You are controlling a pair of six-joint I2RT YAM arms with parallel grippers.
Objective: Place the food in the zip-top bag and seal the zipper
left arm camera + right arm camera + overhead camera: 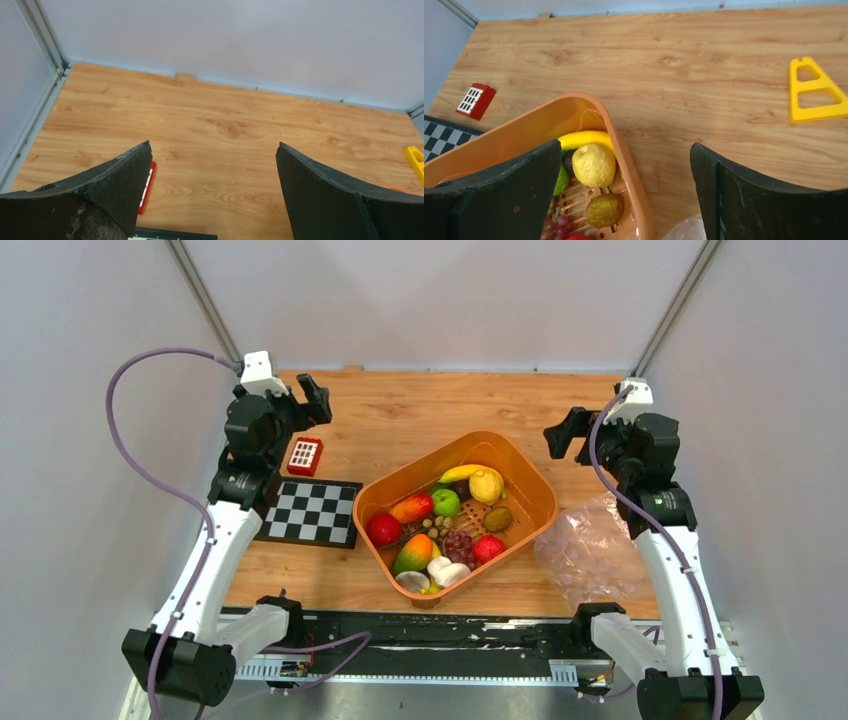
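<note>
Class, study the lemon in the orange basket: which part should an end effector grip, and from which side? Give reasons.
Grip the lemon across its rounded middle, coming down from above. It sits exposed on top, but the banana and the basket wall crowd its sides, probably blocking a sideways approach.

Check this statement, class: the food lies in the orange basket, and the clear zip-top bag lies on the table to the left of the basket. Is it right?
No. The zip-top bag lies to the right of the orange basket, not the left, as the top external view shows. The food does lie in the basket.
</note>
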